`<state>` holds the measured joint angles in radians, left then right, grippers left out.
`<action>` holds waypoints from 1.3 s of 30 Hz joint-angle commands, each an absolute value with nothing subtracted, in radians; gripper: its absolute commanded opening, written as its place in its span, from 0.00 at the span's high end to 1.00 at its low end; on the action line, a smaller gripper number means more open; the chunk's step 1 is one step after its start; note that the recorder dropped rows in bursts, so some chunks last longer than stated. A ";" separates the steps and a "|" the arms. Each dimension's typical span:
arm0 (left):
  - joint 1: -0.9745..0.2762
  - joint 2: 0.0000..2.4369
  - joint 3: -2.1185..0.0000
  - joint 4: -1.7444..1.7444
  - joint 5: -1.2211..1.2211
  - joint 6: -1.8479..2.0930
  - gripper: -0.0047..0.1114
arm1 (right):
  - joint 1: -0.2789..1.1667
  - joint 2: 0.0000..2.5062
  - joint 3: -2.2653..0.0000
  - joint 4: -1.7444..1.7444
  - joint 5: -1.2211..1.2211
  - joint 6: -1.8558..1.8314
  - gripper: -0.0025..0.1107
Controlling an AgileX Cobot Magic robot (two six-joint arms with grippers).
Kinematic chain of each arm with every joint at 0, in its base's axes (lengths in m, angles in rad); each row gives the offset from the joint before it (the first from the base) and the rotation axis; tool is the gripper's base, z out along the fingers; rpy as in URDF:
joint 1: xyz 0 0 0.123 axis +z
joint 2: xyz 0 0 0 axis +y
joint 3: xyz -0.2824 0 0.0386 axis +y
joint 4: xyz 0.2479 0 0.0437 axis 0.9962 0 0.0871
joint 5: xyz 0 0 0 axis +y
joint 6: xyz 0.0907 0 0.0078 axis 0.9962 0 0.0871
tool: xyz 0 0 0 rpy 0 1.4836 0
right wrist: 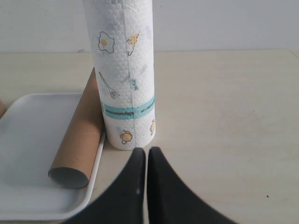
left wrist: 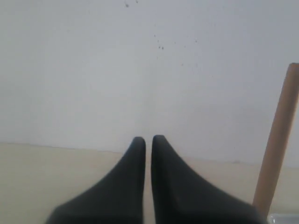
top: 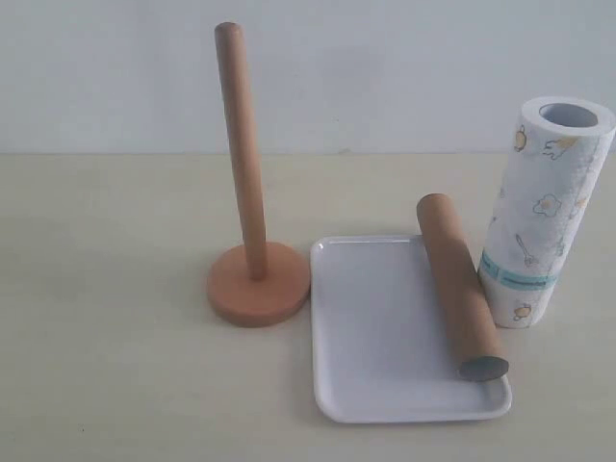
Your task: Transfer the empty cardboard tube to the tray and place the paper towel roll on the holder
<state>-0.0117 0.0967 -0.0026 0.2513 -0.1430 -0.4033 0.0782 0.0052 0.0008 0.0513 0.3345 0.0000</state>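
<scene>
The empty cardboard tube (top: 459, 284) (right wrist: 78, 137) lies along the right side of the white tray (top: 375, 327) (right wrist: 28, 140), its grey open end toward the front. Just right of the tray the paper towel roll (top: 544, 212) (right wrist: 125, 74) stands upright on the table, touching the tube. The wooden holder (top: 252, 236) stands left of the tray with its pole bare; that pole (left wrist: 278, 144) shows in the left wrist view. My right gripper (right wrist: 146, 150) is shut and empty above the table, well short of the roll. My left gripper (left wrist: 148, 138) is shut and empty, aimed at the wall. Neither gripper appears in the exterior view.
A beige table (top: 106, 385) meets a pale wall (top: 385, 67) behind the objects. The holder's round base (top: 258, 284) nearly touches the tray's left rim.
</scene>
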 commanded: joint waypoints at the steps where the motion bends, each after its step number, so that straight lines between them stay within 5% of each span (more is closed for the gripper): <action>1: -0.009 0.000 0.000 0.243 -0.137 -0.417 0.92 | 0.079 0.000 0.000 0.051 0.330 0.000 0.97; 12: -0.011 0.000 0.000 0.087 0.299 -0.048 0.92 | 0.079 0.000 0.000 0.051 0.326 0.000 0.97; 39: -0.011 0.000 0.000 -0.101 0.307 0.035 0.92 | 0.079 0.000 0.000 0.051 0.326 0.000 0.97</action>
